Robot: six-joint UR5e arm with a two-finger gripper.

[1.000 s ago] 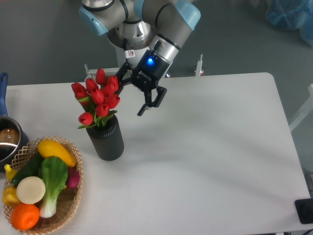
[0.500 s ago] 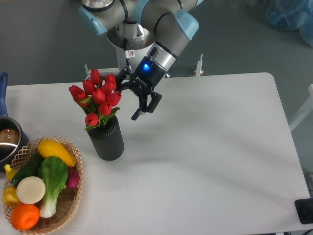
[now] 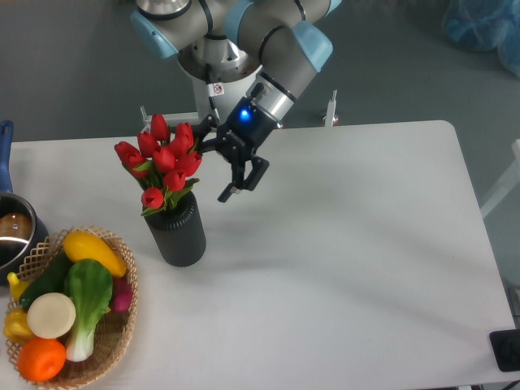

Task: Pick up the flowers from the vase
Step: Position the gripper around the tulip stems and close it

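Only one view is given, the fixed camera looking down on the table [image 3: 341, 268].

Since a second ago the gripper [image 3: 210, 162] has swung left and a little down, closing in on the flowers [image 3: 162, 166] from their right side; over the last half second it has barely shifted. The bunch has tipped leftward in the same span, so the nearer finger has likely nudged it. The fingers [image 3: 230, 189] stand wide apart: one hangs free to the right of the bunch, the other reaches toward the buds at the upper right of the bunch, partly hidden against them. They hold nothing yet. My reading is that the approach is nearly done and the closing on the bunch has still to come; the grasp looks high, around buds and leaves, not stems, which may slip or crush.

The flowers stand in the vase [image 3: 175, 236], left of centre in the frame, with the stems out of sight inside its mouth. At the lower left a wicker basket [image 3: 122, 341] holds toy vegetables [image 3: 69, 309]. At the left edge a dark pot [image 3: 12, 236] is cut off by the frame; its contents are unclear.
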